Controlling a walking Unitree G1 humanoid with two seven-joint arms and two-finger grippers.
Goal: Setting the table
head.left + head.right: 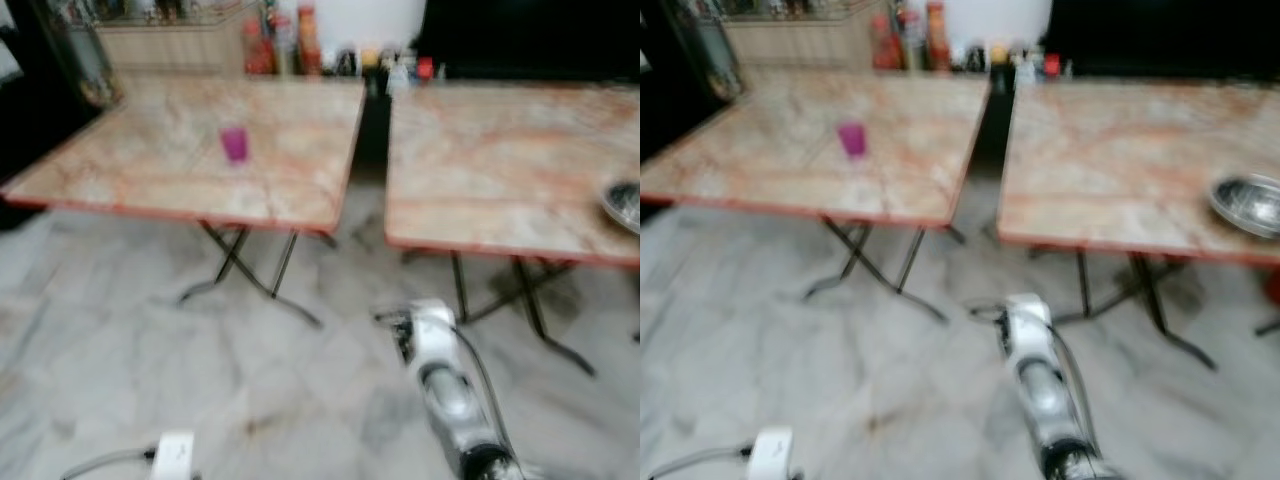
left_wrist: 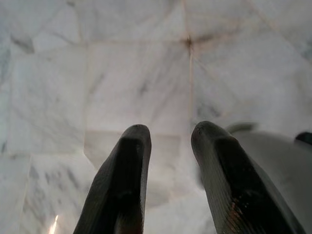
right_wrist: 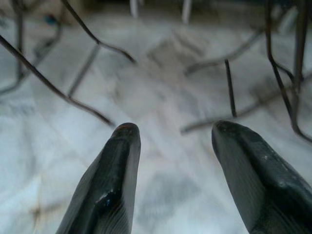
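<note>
Marble-look tabletops, shiny metal bowl, seemingly plastic purple cup

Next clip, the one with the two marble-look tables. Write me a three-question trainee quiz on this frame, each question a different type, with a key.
1. True or false: the purple cup stands on the left table.
2. Multiple choice: the metal bowl sits
A. on the floor
B. near the right edge of the right table
C. beside the purple cup
3. Short answer: what is each gripper holding?

Key
1. True.
2. B.
3. Nothing. The left gripper and the right gripper both have their fingers apart, with the marble floor beyond them, and table legs too beyond the right one's.
</note>
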